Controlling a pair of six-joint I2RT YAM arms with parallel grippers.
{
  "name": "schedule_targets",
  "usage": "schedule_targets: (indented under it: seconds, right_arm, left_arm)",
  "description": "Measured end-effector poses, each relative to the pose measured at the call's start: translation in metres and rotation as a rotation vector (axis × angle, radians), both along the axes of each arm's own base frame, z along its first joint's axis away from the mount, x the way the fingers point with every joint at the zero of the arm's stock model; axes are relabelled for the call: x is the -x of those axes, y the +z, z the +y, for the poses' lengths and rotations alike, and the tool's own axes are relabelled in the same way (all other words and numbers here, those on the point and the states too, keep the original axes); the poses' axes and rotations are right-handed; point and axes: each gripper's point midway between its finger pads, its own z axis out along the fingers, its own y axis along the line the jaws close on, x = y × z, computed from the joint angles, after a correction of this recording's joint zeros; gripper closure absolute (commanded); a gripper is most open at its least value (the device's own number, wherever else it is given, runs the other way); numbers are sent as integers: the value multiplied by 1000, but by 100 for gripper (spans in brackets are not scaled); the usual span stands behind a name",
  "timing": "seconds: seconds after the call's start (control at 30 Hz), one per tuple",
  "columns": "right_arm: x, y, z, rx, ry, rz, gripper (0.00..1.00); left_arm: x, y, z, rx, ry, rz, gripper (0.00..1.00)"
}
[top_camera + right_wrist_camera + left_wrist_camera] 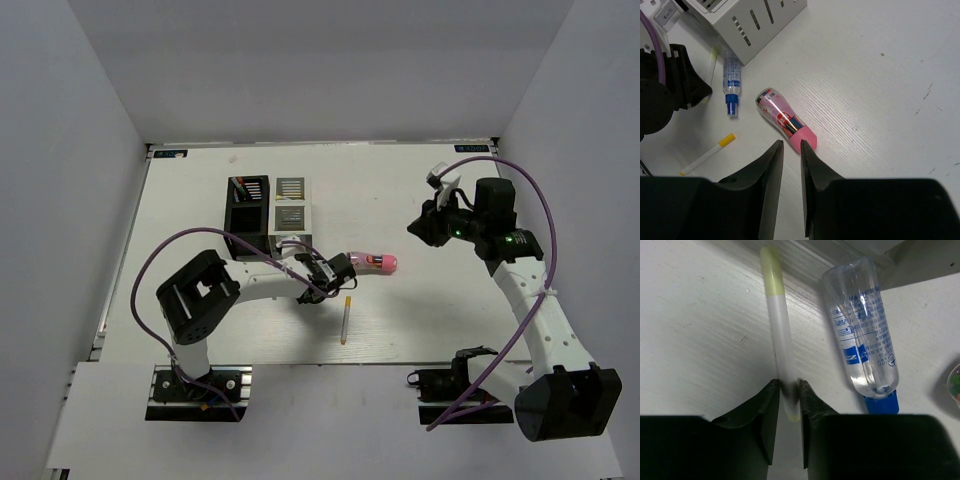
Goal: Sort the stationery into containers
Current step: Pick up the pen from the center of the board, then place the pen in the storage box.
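While the left arm reaches low across the bench [420,320] to the middle of the overhead view, its left pincer [789,390] is pinching a thin white pen [780,340] near one tip. The rest of the pen runs toward the top of the left wrist frame, where its yellow-green end lies by the foot of the white-grey organizer [291,205]. The pen rests on the bench. Just to its right in that frame lies the blue-clear bottle [865,335], close but not touching, with its blue cap toward the bottom. The pink cylinder [378,263] lies on its side to the right of the left pincer in the overhead view, near it but apart. A second white pen [345,320] with a yellow end lies alone below them, toward the bottom of the frame. The black organizer [248,205] adjoins the white-grey one on its left, above the left arm, and a few thin sticks stand in its upper cell. The right pincer [791,147] hangs at the right of the overhead view, well apart from the stationery. Its fingers are almost pressed together with only a thin slit between them, and it grips nothing. In the right wrist frame the pink cylinder shows just above its tips.
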Motion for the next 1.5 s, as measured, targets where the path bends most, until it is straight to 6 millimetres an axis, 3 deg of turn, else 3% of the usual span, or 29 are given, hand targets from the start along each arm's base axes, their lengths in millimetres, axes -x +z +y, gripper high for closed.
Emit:
schedule_targets:
  seconds: [0.27,0.33,0.4,0.57,0.77,0.97,1.13,1.3,1.37,1.5]
  right_arm:
    - [1,-1,0,-10,7,7,74]
    - [3,-3,1,-13,12,14,74]
    - [4,-6,1,-13,14,20,74]
    - [8,-9,1,-14,15,22,74]
    - [13,-6,1,-21,13,9,74]
    - [17,-7,0,-30,5,3,74]
    - [22,-7,0,-34,1,-15,74]
    - [28,-8,-1,-36,-2,-23,74]
    - [28,-8,-2,-37,-3,-26,75]
    - [30,-5,-2,-39,-6,-40,75]
  left_arm:
    - [15,-1,-4,9,-39,-6,86]
    - [26,-1,-5,13,-65,0,96]
    - [41,0,-5,19,-101,16,100]
    - [78,5,-10,25,-209,67,100]
    - [98,35,-28,63,-391,75,100]
    - [100,90,-58,189,-537,4,100]
    - [80,161,-74,303,-579,-136,100]
    - [37,243,-92,431,-531,-295,100]
    - [11,263,-89,462,-482,-340,100]
    - [-45,279,-74,488,-369,-368,100]
